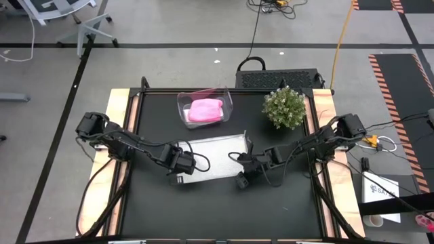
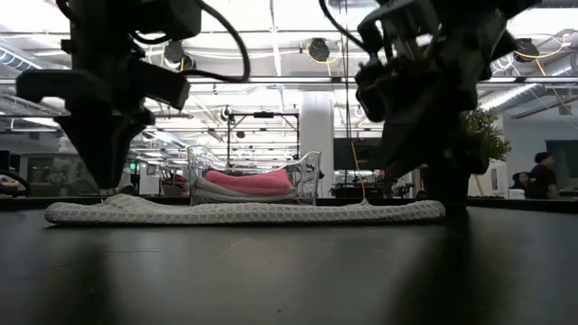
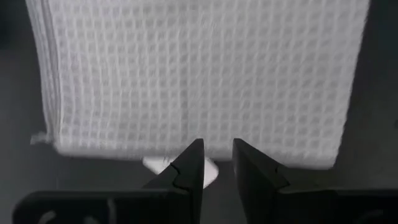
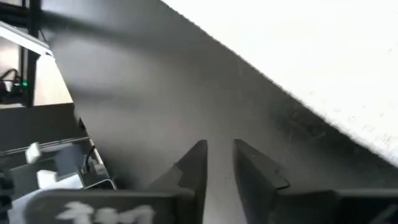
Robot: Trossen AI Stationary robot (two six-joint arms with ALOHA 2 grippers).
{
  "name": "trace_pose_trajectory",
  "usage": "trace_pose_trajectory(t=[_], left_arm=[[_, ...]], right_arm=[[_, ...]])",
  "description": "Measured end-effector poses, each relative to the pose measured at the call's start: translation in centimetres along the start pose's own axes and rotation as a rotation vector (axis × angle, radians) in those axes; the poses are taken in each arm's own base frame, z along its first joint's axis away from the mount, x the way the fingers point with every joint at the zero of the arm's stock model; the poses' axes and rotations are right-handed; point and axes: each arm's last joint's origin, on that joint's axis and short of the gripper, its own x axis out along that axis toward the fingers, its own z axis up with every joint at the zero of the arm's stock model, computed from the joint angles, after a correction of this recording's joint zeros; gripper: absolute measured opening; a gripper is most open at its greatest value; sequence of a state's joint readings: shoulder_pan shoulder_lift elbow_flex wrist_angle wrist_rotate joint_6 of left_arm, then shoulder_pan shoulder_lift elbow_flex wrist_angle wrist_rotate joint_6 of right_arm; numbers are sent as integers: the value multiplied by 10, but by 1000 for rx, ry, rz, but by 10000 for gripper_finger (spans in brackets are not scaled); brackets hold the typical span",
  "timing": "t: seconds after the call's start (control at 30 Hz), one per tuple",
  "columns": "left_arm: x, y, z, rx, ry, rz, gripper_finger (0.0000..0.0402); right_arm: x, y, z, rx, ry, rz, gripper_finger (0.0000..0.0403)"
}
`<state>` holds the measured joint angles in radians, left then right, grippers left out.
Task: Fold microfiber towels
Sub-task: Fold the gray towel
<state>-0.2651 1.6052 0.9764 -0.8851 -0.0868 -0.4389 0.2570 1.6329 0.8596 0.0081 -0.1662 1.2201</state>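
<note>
A: What's at the left?
B: L gripper (image 1: 180,177) sits low at the near-left edge of a white towel (image 1: 215,153) lying flat mid-table. Its 2 fingers (image 3: 189,167) are a narrow gap apart, holding nothing.
A: Behind that?
B: A clear bin (image 1: 205,108) w/ a pink towel (image 1: 206,110) folded inside; in the low view a pale towel (image 2: 239,192) lies under it.
A: And the right?
B: A small plant (image 1: 284,106) at the back. R gripper (image 1: 242,181) is just off the white towel's near-right corner, fingers slightly apart, empty.

Bright ceiling strip lights (image 2: 271,86) backlight the low view, silhouetting both arms; the right wrist view is motion-blurred.
</note>
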Motion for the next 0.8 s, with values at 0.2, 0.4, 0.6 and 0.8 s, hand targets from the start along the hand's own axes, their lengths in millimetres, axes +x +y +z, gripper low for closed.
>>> trace_pose_trajectory(t=[0.2,0.4,0.6,0.8], left_arm=[[-8,3,4,-45,-69,-12,88],[-11,7,5,-96,-85,-19,88],[-12,7,8,-105,-118,-36,88],[-12,7,8,-104,-113,-41,88]], right_arm=[[0,-6,14,-25,-55,101,128],[-3,-5,21,-84,-59,142,167],[-1,-17,15,33,26,28,167],[-2,-28,10,136,79,-78,156]])
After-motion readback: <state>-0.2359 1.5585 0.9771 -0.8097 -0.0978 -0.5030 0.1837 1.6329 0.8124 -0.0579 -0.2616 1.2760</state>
